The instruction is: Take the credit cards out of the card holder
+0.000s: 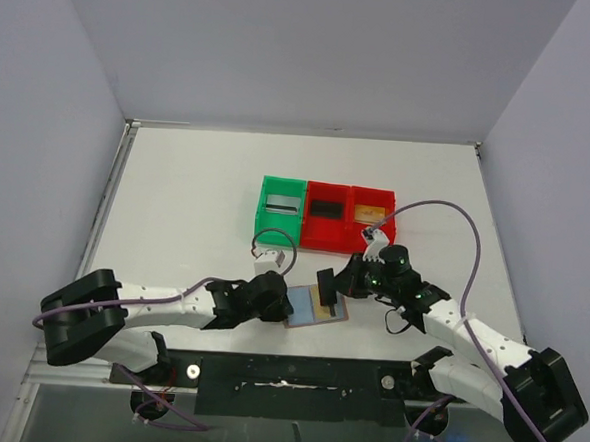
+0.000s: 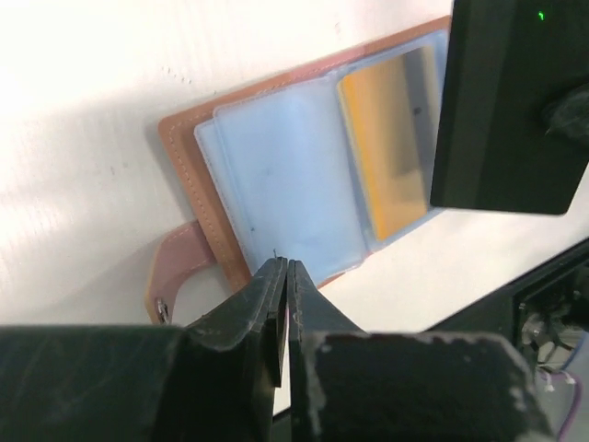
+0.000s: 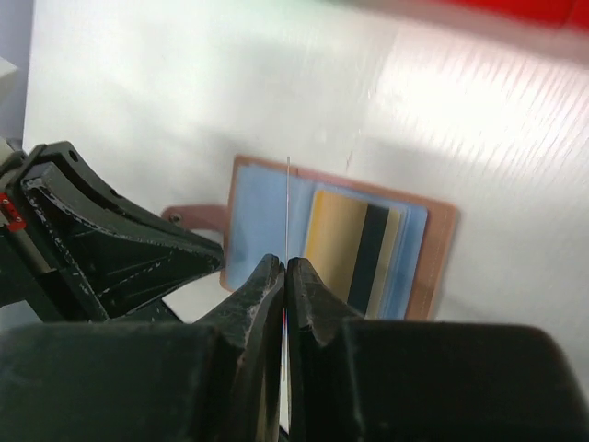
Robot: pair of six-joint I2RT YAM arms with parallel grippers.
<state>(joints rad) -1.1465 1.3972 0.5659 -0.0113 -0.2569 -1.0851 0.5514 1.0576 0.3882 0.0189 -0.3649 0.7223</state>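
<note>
The tan leather card holder [image 1: 301, 305] lies open on the table, blue sleeves up, with a gold card [image 1: 323, 304] with a dark stripe in its right sleeve. My right gripper [image 1: 341, 282] is shut on a dark credit card [image 1: 325, 285] and holds it on edge just above the holder. In the right wrist view the gripper [image 3: 285, 263] shows that card as a thin line [image 3: 288, 207] over the holder [image 3: 442, 262] and gold card [image 3: 336, 244]. My left gripper [image 1: 281, 298] is shut, its tips [image 2: 287, 263] at the holder's near edge [image 2: 184, 175] beside the snap tab [image 2: 175, 272]. The gold card [image 2: 391, 157] and dark card [image 2: 502, 101] show there too.
A green bin [image 1: 281, 210] and two red bins [image 1: 325, 216] [image 1: 372, 218] stand in a row behind the holder, each with something small and flat inside. The left arm's fingers [image 3: 120, 249] sit close to the left of the right gripper. White walls close in the table.
</note>
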